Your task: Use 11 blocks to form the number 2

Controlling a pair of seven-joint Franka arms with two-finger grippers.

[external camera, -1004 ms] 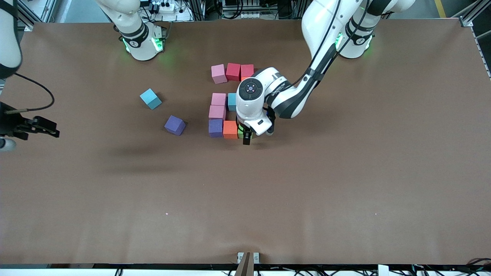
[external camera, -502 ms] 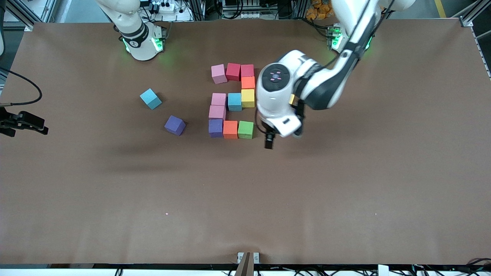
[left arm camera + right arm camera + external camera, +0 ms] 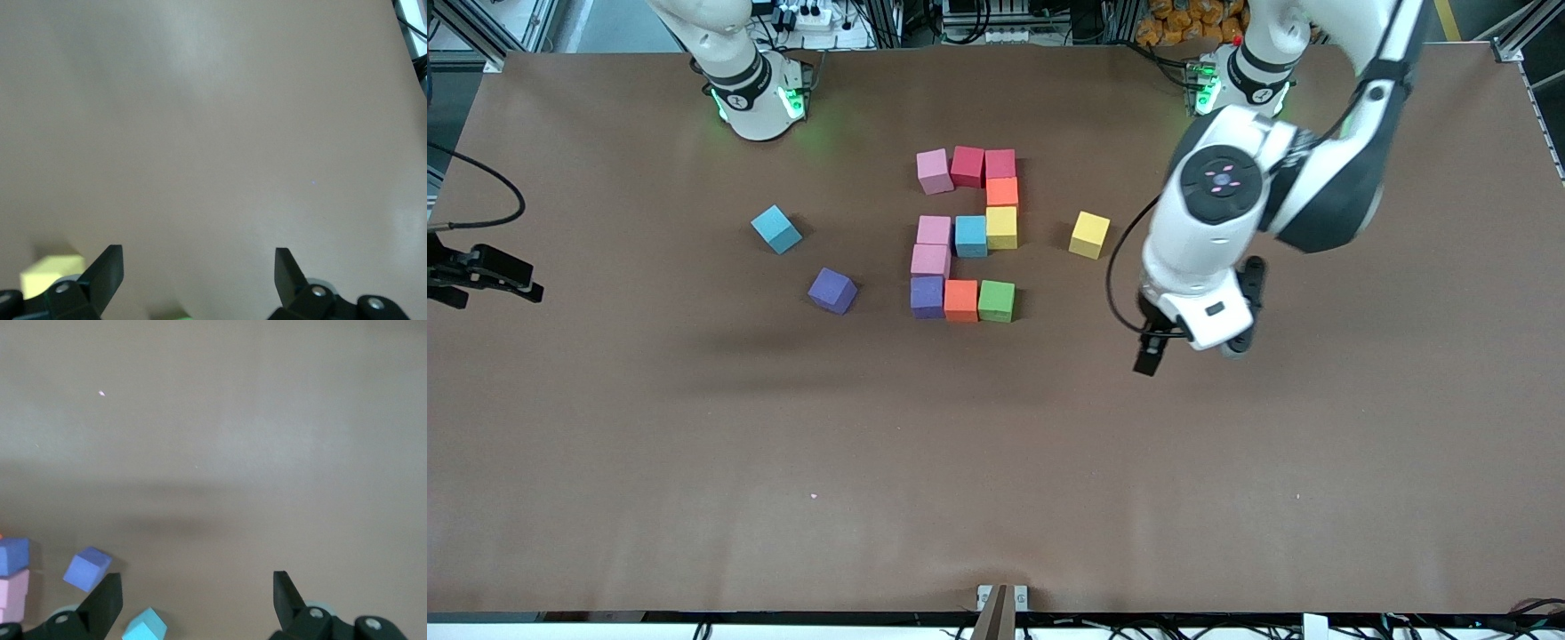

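Swung off the number 2 [image 3: 966, 236] toward its own end: left gripper [image 3: 1183, 351] agape over bare table [image 3: 996, 462]; right gripper [image 3: 494, 271] idle, agape.

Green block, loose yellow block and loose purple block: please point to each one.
green block [image 3: 996, 300], front view, top face
loose yellow block [image 3: 1089, 234], front view, top face
loose purple block [image 3: 832, 289], front view, top face

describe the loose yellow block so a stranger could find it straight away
Start at the number 2 of touching coloured cubes in the middle of the brown table. Beside it, toward the left arm's end, the loose yellow block sits alone and tilted. The figure's own yellow cube touches its neighbours; this one touches nothing.
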